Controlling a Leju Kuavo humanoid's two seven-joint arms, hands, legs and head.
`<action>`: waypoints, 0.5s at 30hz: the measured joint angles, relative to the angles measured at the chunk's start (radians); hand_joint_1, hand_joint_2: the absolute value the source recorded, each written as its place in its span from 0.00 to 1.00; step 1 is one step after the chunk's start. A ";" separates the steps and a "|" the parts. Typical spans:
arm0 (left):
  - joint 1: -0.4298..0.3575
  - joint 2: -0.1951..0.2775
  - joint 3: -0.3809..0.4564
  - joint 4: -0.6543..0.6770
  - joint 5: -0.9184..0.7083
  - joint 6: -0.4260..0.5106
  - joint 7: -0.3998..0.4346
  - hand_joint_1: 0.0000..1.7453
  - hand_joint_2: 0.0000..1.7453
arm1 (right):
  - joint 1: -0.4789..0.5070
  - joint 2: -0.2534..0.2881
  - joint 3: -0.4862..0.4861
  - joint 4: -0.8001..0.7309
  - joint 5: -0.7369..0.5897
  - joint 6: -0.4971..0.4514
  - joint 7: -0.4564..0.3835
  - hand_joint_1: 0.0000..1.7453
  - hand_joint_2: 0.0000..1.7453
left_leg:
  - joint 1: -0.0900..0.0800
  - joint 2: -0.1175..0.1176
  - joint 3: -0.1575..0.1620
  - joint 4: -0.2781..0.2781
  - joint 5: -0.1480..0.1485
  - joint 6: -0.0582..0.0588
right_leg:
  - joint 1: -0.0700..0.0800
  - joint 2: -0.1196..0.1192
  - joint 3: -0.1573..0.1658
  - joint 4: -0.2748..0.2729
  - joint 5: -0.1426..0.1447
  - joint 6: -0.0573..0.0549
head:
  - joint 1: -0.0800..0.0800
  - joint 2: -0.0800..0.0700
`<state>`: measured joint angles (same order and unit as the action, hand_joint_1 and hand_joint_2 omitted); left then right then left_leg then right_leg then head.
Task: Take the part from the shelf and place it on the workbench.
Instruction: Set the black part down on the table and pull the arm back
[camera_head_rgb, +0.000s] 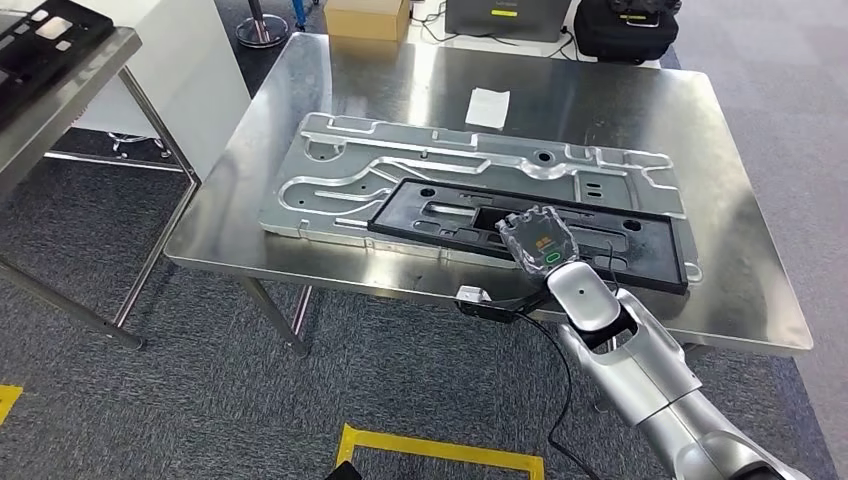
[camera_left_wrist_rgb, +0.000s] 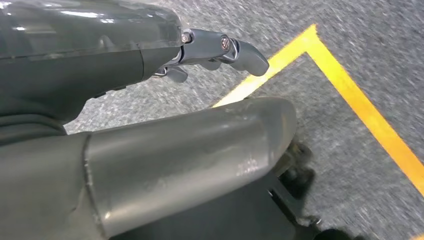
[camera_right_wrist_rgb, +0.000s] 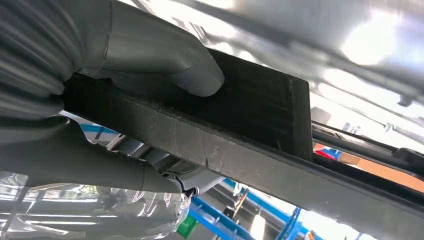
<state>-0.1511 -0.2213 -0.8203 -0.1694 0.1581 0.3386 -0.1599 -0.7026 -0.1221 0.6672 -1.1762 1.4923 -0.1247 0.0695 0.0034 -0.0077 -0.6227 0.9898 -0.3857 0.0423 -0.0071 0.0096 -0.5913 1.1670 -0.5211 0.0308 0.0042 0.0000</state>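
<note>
The part is a long black plastic frame that stretches across the near side of the steel workbench, partly over a large aluminium plate. My right hand grips the frame's near rail around its middle. In the right wrist view the thumb presses on one face of the black frame and the fingers wrap the other side. I cannot tell whether the frame rests on the plate or hangs just above it. My left hand hangs over the grey carpet, fingers apart, holding nothing.
A white paper slip lies on the bench behind the plate. The shelf stands at the left with a black tray on it. A cardboard box and a black bag sit on a white table beyond. Yellow floor tape marks my spot.
</note>
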 joint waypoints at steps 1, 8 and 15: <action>-0.001 0.000 0.000 0.000 0.000 0.000 0.000 0.00 0.00 | 0.001 -0.001 0.000 0.000 0.000 0.000 0.000 1.00 1.00 | 0.000 0.000 0.010 -0.001 -0.010 0.001 | -0.002 -0.001 -0.046 0.060 -0.026 0.004 | 0.002 0.000; 0.001 -0.001 0.000 0.000 0.001 0.000 0.000 0.00 0.00 | 0.006 -0.008 0.002 0.004 0.000 0.000 0.000 1.00 1.00 | -0.003 -0.010 0.109 0.002 -0.095 -0.012 | -0.002 -0.007 -0.096 -0.121 0.105 -0.004 | 0.003 0.000; -0.001 0.000 0.004 -0.001 0.012 0.008 -0.011 0.00 0.00 | 0.008 -0.012 0.001 0.000 -0.004 -0.003 0.000 1.00 1.00 | -0.002 -0.003 0.066 0.148 -0.139 -0.048 | 0.001 -0.003 -0.034 -0.171 0.121 -0.056 | -0.003 0.000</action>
<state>-0.1520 -0.2216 -0.8158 -0.1705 0.1701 0.3471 -0.1707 -0.6951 -0.1344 0.6682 -1.1757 1.4885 -0.1282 0.0700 0.0011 -0.0103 -0.5566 1.1378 -0.5249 -0.0060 -0.0063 0.0062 -0.6257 0.9955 -0.4003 -0.0254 0.0012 0.0000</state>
